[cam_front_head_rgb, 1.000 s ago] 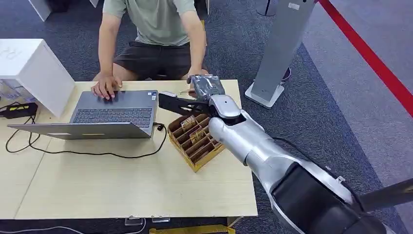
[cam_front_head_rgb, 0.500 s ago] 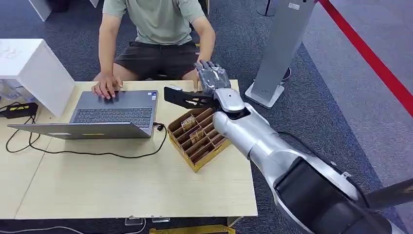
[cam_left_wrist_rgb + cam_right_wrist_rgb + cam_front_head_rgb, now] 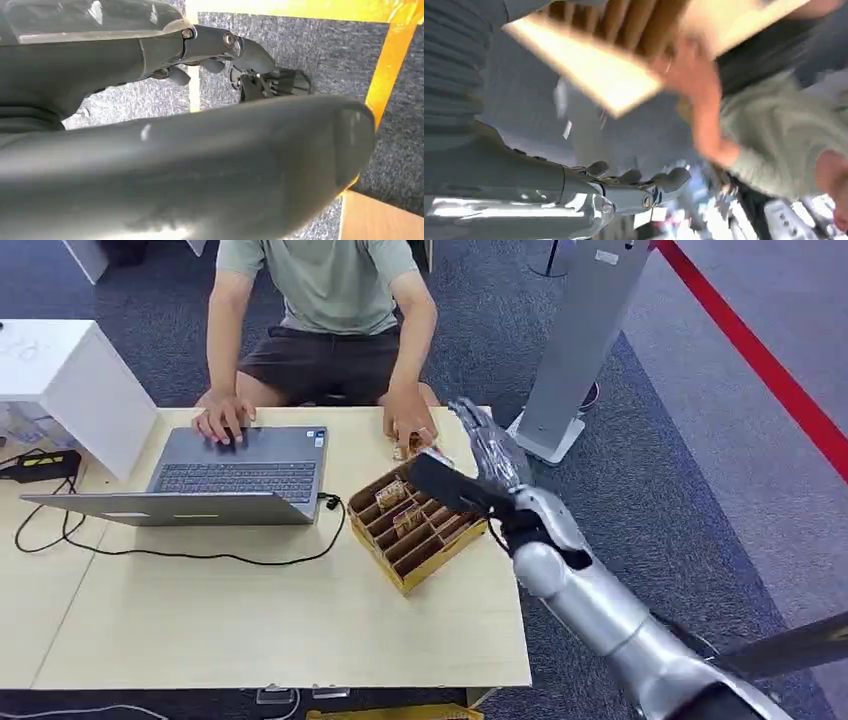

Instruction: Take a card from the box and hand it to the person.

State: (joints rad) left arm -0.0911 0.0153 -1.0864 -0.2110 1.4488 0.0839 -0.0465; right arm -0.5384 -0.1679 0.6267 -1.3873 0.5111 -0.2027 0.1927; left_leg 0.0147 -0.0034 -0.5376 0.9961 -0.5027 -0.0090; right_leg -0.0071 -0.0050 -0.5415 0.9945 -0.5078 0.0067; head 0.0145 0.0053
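Note:
The brown cardboard box [image 3: 415, 530] with several slots and cards upright in it sits on the table's right part. My right hand [image 3: 487, 450] hovers beyond the box at the table's right edge, fingers spread and holding nothing. In the right wrist view its fingers [image 3: 634, 182] are stretched out with nothing in them. The person's hand [image 3: 408, 423] rests on the table just left of my hand, with a small tan card [image 3: 410, 448] at its fingertips. In the left wrist view my left hand [image 3: 220, 50] hangs over the carpet, fingers loosely extended and holding nothing.
An open grey laptop [image 3: 240, 468] lies left of the box; the person's other hand [image 3: 222, 422] is on it. A black cable [image 3: 200, 552] runs across the table [image 3: 250, 630]. A white box [image 3: 70, 380] stands far left. A grey pillar [image 3: 580, 335] rises to the right.
My right hand let go of the card and drew back to the right and toward me, fingers spreading. The person's hand came down onto the table with the card.

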